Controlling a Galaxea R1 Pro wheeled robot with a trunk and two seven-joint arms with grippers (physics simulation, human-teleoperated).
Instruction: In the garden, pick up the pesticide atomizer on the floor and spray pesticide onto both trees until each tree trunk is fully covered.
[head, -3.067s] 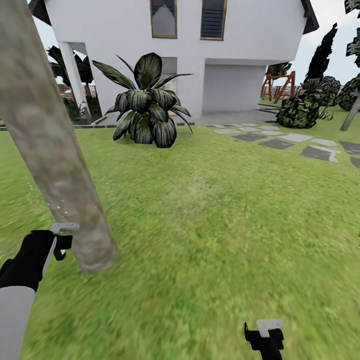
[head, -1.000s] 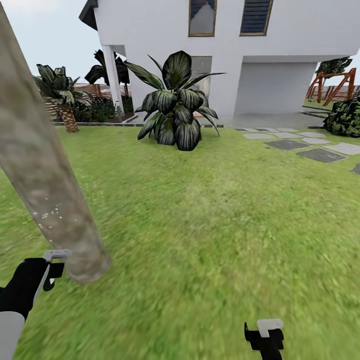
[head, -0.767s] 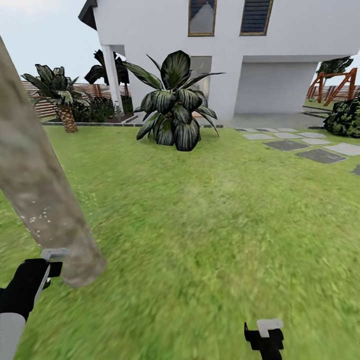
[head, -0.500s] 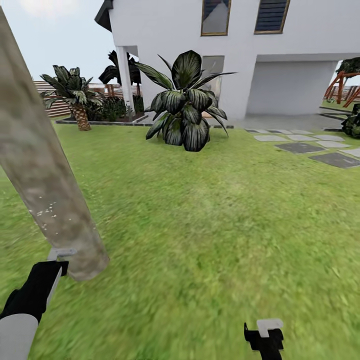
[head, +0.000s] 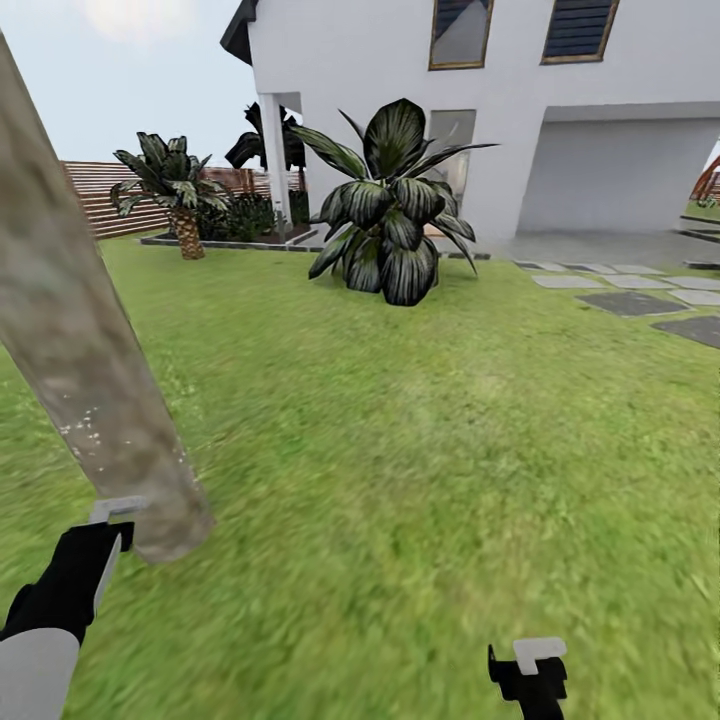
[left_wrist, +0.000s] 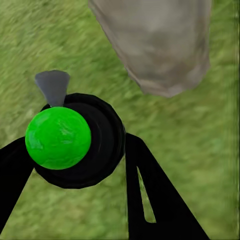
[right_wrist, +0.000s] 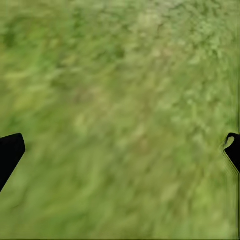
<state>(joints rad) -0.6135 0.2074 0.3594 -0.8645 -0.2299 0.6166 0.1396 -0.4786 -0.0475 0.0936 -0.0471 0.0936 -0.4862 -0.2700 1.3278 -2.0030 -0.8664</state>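
Note:
A thick, mottled beige-grey tree trunk (head: 85, 370) leans up the left of the head view; its foot (left_wrist: 160, 45) meets the grass. A few white specks dot the bark low down. My left gripper (head: 108, 525) sits just beside the trunk's base, shut on the pesticide atomizer (left_wrist: 75, 142), which appears as a black round body with a green cap and a grey nozzle between the black fingers (left_wrist: 150, 200). My right gripper (head: 530, 668) hangs low over bare grass (right_wrist: 120, 100), open and holding nothing. The second tree is out of view.
A white house (head: 400, 60) stands ahead with a big dark broad-leaved plant (head: 392, 205) in front. A small palm-like plant (head: 175, 190) and a brown slat fence (head: 100, 195) are at the back left. Grey paving stones (head: 630, 300) lie at the right. Lawn spreads between.
The whole head view has slid right as the camera turned left, bringing the fence and palm into sight. My left gripper stays by the trunk's base, a little lower. The right gripper is unchanged.

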